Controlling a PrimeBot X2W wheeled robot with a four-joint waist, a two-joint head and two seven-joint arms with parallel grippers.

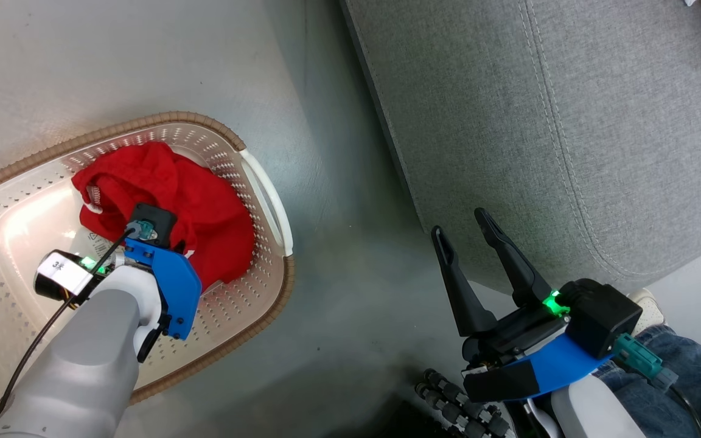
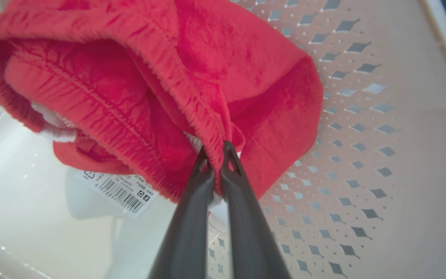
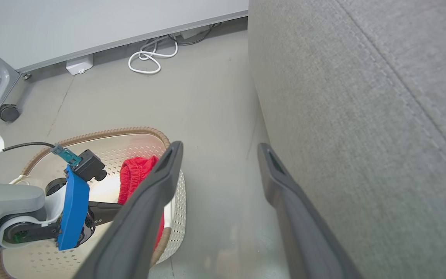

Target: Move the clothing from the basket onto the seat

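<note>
Grey floor [image 1: 338, 201] runs down the head view's middle. At its left the basket [image 1: 162, 115] holds the red clothing [image 1: 204, 201], where the left gripper [image 2: 216, 149] pinches a hem fold between closed fingers. At lower right the right gripper [image 1: 460, 223] hangs spread and empty over the edge of the seat [image 1: 539, 134], which takes the upper right.

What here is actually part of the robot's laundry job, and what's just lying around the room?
Part of the job:
soft red fabric garment
cream perforated plastic basket with brown rim
large grey fabric sofa seat
left tool, shut on the garment

Just lying about:
coiled white cable on the floor
black caster wheel
a person's leg in blue jeans
</note>
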